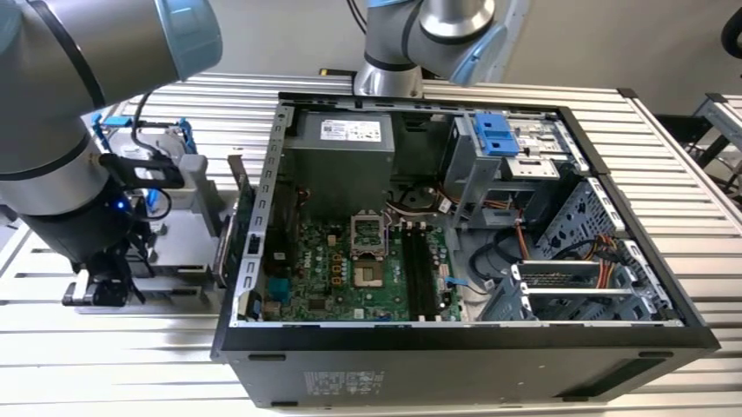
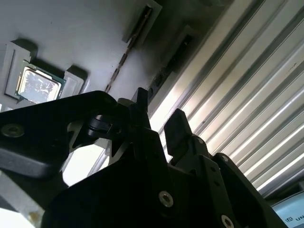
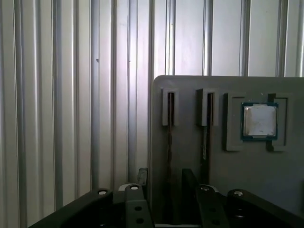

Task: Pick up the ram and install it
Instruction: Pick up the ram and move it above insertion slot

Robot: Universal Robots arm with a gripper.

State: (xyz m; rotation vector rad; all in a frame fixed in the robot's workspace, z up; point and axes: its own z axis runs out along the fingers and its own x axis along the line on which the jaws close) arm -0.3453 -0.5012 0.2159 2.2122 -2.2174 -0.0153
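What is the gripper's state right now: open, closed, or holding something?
Gripper: open, holding nothing.

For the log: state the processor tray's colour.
The tray is grey, best seen in the first wrist view.

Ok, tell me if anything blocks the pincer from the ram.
Nothing visible does: the black pincer hangs open over the thin dark ram stick standing edge-up in a slot of the grey plastic tray.
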